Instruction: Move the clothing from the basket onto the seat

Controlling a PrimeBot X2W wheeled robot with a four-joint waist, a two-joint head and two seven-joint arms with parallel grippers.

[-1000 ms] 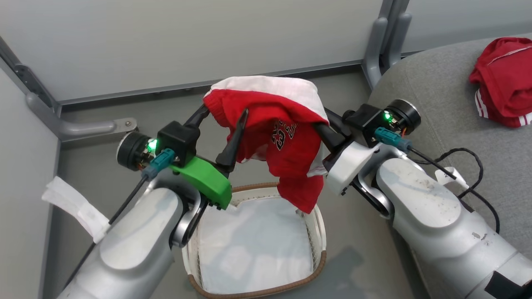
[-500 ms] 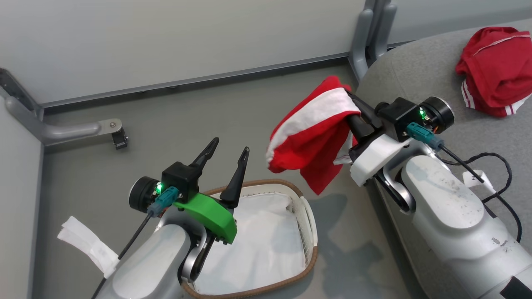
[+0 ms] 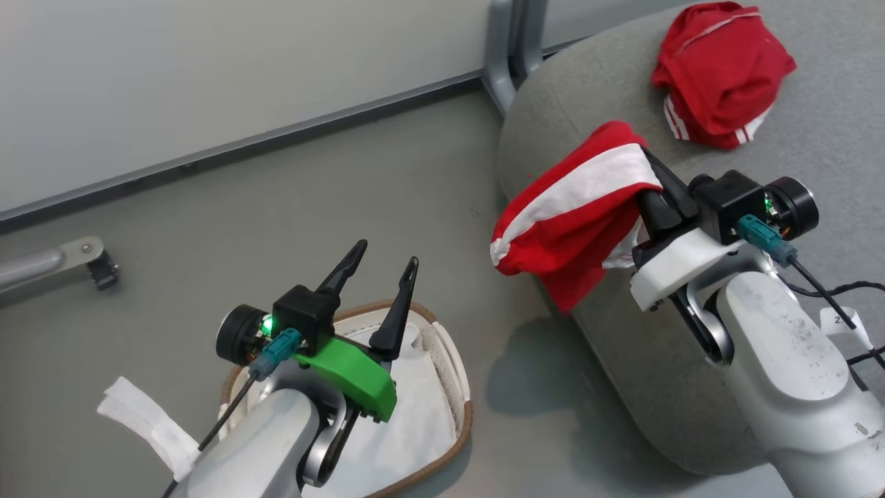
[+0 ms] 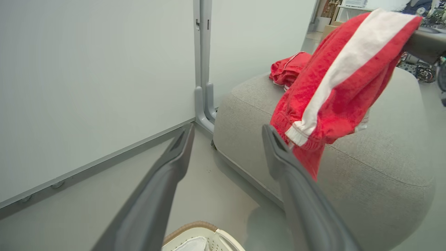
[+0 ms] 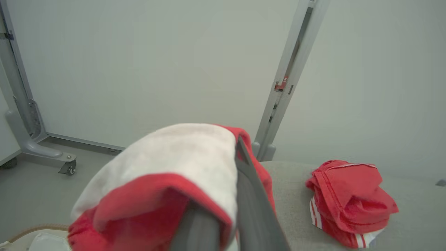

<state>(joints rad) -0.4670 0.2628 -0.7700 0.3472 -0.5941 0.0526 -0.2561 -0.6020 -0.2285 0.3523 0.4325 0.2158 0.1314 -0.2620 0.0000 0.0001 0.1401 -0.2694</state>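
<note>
Clothing (image 3: 574,221): soft crumpled red fabric, white stripe.

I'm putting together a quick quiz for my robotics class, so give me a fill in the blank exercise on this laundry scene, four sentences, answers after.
The right claw is shut on a red garment with a broad ____ stripe.
The left claw stands ____ and holds nothing.
A second, crumpled red garment lies ____ the grey seat.
The basket sits on the floor beneath the ____ claw.
Missing words: white; open; on; left.
</note>
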